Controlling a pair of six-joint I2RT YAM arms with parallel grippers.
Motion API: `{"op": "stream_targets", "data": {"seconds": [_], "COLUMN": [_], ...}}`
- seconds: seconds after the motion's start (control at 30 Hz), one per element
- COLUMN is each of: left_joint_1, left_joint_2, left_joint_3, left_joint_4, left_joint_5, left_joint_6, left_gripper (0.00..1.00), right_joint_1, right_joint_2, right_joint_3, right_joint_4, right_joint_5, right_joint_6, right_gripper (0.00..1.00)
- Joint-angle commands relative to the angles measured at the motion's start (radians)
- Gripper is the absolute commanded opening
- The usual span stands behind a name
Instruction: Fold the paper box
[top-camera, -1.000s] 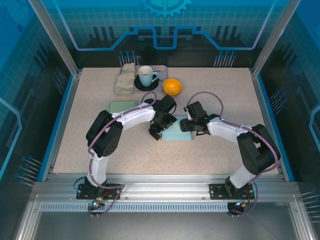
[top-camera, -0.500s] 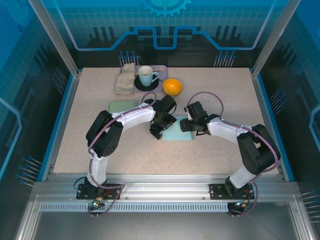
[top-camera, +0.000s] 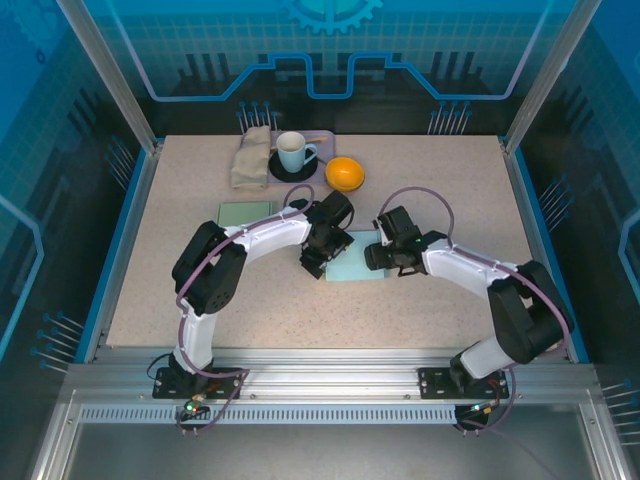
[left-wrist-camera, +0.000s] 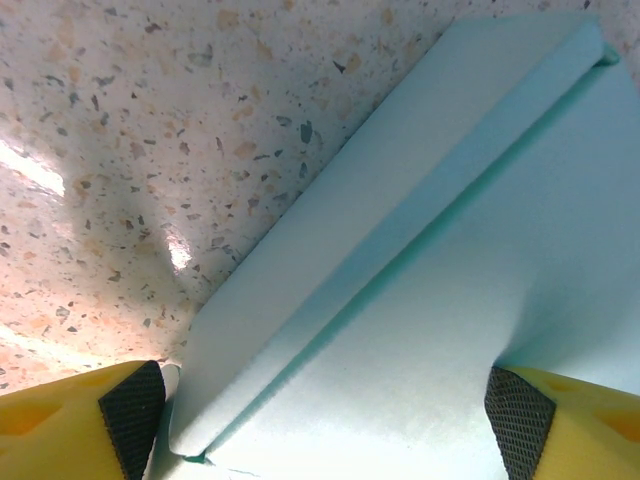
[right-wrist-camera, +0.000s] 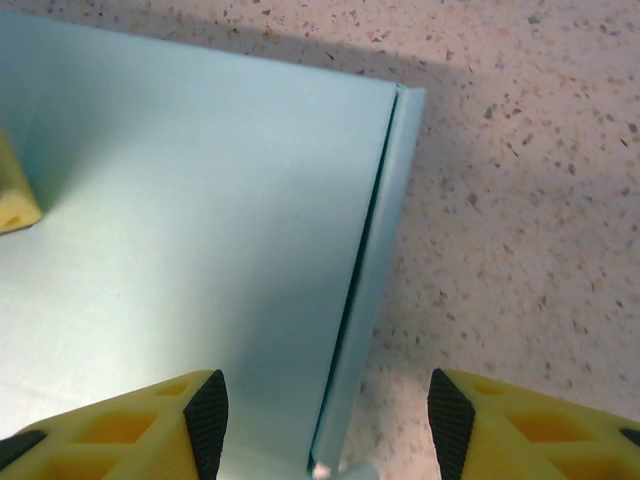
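Supporting table (top-camera: 241, 312): speckled beige top.
Paper box (top-camera: 352, 266): pale teal sheet lying flat at the table's centre, with both side flaps creased up.
Left gripper (left-wrist-camera: 320, 400): at the box's 9 o'clock, with its jaws spread wide across the left flap.
Right gripper (right-wrist-camera: 325, 410): at the box's 3 o'clock, with its jaws spread and the right flap standing free between them.
Folded towel (top-camera: 250, 156): 11 o'clock from the box, near the far edge.
Green pad (top-camera: 245, 213): 10 o'clock from the box.
Mug (top-camera: 292, 152): just beside the towel, at its 3 o'clock.
Orange (top-camera: 344, 174) bowl: 12 o'clock from the box.
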Motion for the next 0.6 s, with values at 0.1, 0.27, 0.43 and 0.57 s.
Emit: {"op": "stream_targets", "data": {"seconds": [0.1, 0.27, 0.43, 0.57], "left_joint_1": [0.009, 0.009, 0.009, 0.01], "left_joint_2": [0.026, 0.026, 0.023, 0.02], "left_joint_3": [-0.04, -0.043, -0.046, -0.046], "left_joint_4": [-0.057, -0.059, -0.061, -0.06], "left_joint_5": [-0.049, -0.049, -0.048, -0.053], "left_joint_6": [0.0, 0.0, -0.001, -0.001], "left_gripper": [0.87, 0.87, 0.87, 0.87], "right_joint_1": [0.02, 0.019, 0.02, 0.021], "right_joint_2": [-0.106, -0.114, -0.106, -0.082], "right_joint_3": [-0.046, -0.084, -0.126, -0.141], "right_joint_4": [-0.047, -0.01, 0.034, 0.062], "right_joint_5": [-0.058, -0.089, -0.135, -0.184], "right_joint_6": [0.064, 0.13, 0.192, 0.218], "right_gripper": [0.54, 0.54, 0.54, 0.54]}}
